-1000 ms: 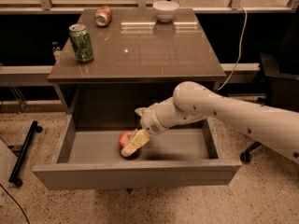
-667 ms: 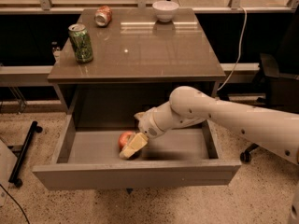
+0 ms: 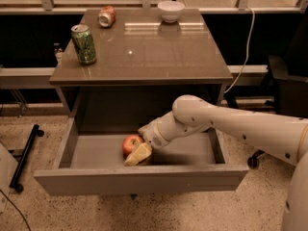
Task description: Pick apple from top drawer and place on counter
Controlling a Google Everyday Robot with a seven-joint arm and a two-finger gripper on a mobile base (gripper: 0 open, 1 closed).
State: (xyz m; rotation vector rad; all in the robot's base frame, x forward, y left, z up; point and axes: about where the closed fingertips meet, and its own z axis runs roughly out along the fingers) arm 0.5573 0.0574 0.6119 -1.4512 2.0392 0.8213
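Note:
The top drawer (image 3: 139,179) is pulled out wide under the counter (image 3: 154,47). The red apple with yellowish patches (image 3: 130,142) rests on the drawer's grey floor, left of the middle. My gripper (image 3: 137,154) is down inside the drawer, right at the apple's front right side and partly covering it. The white arm reaches in from the right.
On the counter stand a green can (image 3: 84,44) at the front left, a crushed red-and-white can (image 3: 107,16) at the back left and a white bowl (image 3: 171,10) at the back. A black bar on castors (image 3: 26,155) lies on the floor to the left.
The arm has shifted a little to the left and lower over the drawer. The gripper stays at the apple, and the apple has not moved.

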